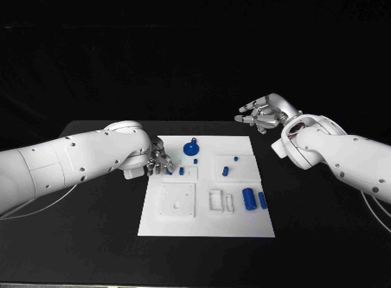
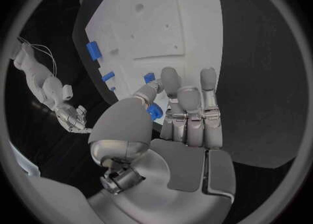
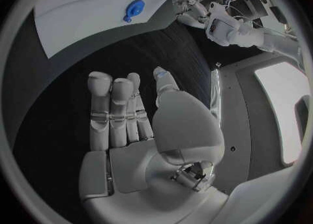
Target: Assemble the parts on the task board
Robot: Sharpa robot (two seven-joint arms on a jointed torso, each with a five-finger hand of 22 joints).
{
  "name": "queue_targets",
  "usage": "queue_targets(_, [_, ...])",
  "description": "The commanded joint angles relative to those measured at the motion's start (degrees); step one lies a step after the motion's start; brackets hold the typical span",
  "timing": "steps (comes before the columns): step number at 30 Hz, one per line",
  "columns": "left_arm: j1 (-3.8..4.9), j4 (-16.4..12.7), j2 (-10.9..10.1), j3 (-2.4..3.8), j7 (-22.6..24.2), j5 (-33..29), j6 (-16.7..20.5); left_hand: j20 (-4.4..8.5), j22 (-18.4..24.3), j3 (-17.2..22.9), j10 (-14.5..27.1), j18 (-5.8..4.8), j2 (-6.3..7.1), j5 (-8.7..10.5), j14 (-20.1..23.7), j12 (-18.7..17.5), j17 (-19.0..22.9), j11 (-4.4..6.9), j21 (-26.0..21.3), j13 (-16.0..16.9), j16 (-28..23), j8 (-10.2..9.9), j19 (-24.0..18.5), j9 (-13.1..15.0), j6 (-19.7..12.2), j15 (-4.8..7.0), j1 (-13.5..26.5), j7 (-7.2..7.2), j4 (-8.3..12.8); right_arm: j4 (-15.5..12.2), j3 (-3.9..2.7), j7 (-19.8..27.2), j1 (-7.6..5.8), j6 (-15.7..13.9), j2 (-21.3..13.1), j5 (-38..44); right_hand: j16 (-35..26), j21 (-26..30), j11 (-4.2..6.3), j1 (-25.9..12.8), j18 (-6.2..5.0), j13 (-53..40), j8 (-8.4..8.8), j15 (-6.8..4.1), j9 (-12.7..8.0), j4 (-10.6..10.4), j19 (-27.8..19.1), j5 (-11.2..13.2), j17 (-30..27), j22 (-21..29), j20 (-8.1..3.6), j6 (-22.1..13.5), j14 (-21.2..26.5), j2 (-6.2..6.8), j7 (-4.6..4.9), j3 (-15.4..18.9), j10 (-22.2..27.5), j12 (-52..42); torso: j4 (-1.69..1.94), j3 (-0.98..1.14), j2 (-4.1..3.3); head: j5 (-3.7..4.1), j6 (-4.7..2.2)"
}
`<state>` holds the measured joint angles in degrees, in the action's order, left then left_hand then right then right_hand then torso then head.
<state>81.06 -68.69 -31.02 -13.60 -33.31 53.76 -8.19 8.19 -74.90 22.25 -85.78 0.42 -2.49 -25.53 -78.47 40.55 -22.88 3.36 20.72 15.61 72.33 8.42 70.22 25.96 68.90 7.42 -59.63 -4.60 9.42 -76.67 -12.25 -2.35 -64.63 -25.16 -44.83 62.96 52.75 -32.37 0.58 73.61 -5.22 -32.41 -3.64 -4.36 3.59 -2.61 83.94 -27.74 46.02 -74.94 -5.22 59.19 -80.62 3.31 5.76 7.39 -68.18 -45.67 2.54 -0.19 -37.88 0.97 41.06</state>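
The white task board [image 1: 208, 223] lies mid-table with several blue parts on it: a round knob piece [image 1: 192, 147], a cylinder [image 1: 248, 197], a bar [image 1: 263, 200] and small pegs [image 1: 226, 171]. My left hand [image 1: 158, 162] hovers low over the board's left edge. In the left wrist view its thumb [image 2: 148, 92] and straight fingers [image 2: 189, 104] pinch a small blue part [image 2: 154, 112]. My right hand [image 1: 263, 114] hangs in the air beyond the board's far right corner, fingers apart and holding nothing. The right wrist view shows the knob piece [image 3: 135, 9] on the board [image 3: 78, 15].
The board has a raised square plate [image 1: 177, 200] at its front left and small white sockets [image 1: 221, 201] beside the cylinder. Black table [image 1: 92, 240] surrounds the board on all sides. My right forearm [image 1: 351, 159] reaches over the table's right side.
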Motion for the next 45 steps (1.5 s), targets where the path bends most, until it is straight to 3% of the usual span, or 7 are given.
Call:
queue_targets(1, [-0.27, 0.08, 0.14, -0.15, -0.55, 0.16, -1.79, 0.11, -1.21, 2.9, -1.03, -0.42, -0.42, 0.04, 0.21, 0.37, -0.11, 1.93, 0.4, 0.07, 0.21, 0.2, -0.34, 0.12, 10.86, 0.34, -0.67, 6.73, 2.62, -0.16, -0.03, 0.49, 0.05, 0.47, -0.04, 0.44, 0.11, 0.1, 0.02, -0.04, -0.41, 0.06, 0.07, -0.23, 0.01, -0.19, 2.75, -0.37, -0.06, -3.47, -0.45, -0.41, -0.13, -0.11, 0.13, -0.08, -0.37, 0.01, -0.02, 0.01, 0.03, -0.04, -0.01])
queue_targets(10, [-0.33, 0.39, 0.57, -0.15, -0.3, -0.29, -2.04, -0.08, -1.11, 1.58, -1.01, -0.42, -1.15, 3.9, 0.09, 1.11, -0.41, 1.85, -0.11, 0.82, 0.5, 0.49, -0.02, 0.34, 11.29, 0.3, -0.89, 6.91, 1.12, -0.22, -0.03, 0.52, 0.08, 0.46, -0.05, 0.39, 0.11, 0.1, 0.02, -0.04, -0.41, 0.06, 0.07, -0.23, 0.01, -0.19, 2.75, -0.37, -0.06, -3.47, -0.45, -0.41, -0.13, -0.11, 0.13, -0.08, -0.37, 0.01, -0.06, 0.06, 0.01, -0.01, -0.08])
queue_targets(14, [-0.48, 0.48, 0.79, -0.15, -0.08, -0.01, -2.03, -0.13, -1.13, 1.16, -1.01, -0.42, -1.11, 4.43, 0.08, 1.2, -0.47, 1.79, -0.29, 1.03, 0.53, 0.5, 0.15, 0.37, 11.34, 0.24, -1.34, 6.9, 0.67, -0.25, -0.03, 0.53, 0.08, 0.45, -0.05, 0.37, 0.11, 0.1, 0.02, -0.04, -0.41, 0.06, 0.07, -0.23, 0.01, -0.19, 2.75, -0.37, -0.06, -3.47, -0.45, -0.41, -0.13, -0.11, 0.13, -0.08, -0.37, 0.01, -0.09, 0.04, -0.03, 0.03, -0.04])
queue_targets(33, [-0.93, -0.53, 1.13, -0.15, 0.82, 4.5, 0.5, -0.18, -1.17, 0.88, -1.02, -0.42, -1.12, 4.62, -0.11, 1.19, -0.4, 1.71, -0.6, 1.19, 0.42, 0.41, 0.38, 0.26, 11.51, 0.22, -1.98, 6.91, 0.1, -0.28, -0.03, 0.58, 0.09, 0.43, 0.0, 0.32, 0.08, 0.29, 0.03, -0.07, -0.42, 0.1, 0.07, -0.23, 0.01, -0.18, 2.75, -0.49, -0.08, -3.43, -0.45, -0.4, -0.13, -0.14, 0.13, -0.07, -0.39, 0.04, -0.01, -0.01, 0.0, 0.37, 0.09])
queue_targets(45, [-1.05, -1.54, 0.8, -0.15, 0.63, 5.29, 0.14, -0.16, -1.19, 1.02, -1.02, -0.42, -1.15, 4.63, -0.17, 1.14, -0.37, 1.73, -0.6, 1.19, 0.38, 0.35, 0.45, 0.22, 11.5, 0.23, -2.09, 6.9, 0.08, -0.19, -0.03, 0.63, 0.16, 0.41, 0.01, 0.32, 0.08, 0.29, 0.03, -0.07, -0.42, 0.1, 0.07, -0.23, 0.01, -0.18, 2.75, -0.49, -0.08, -3.43, -0.45, -0.4, -0.13, -0.14, 0.13, -0.07, -0.39, 0.04, 0.03, -0.04, 0.03, 0.36, 0.25])
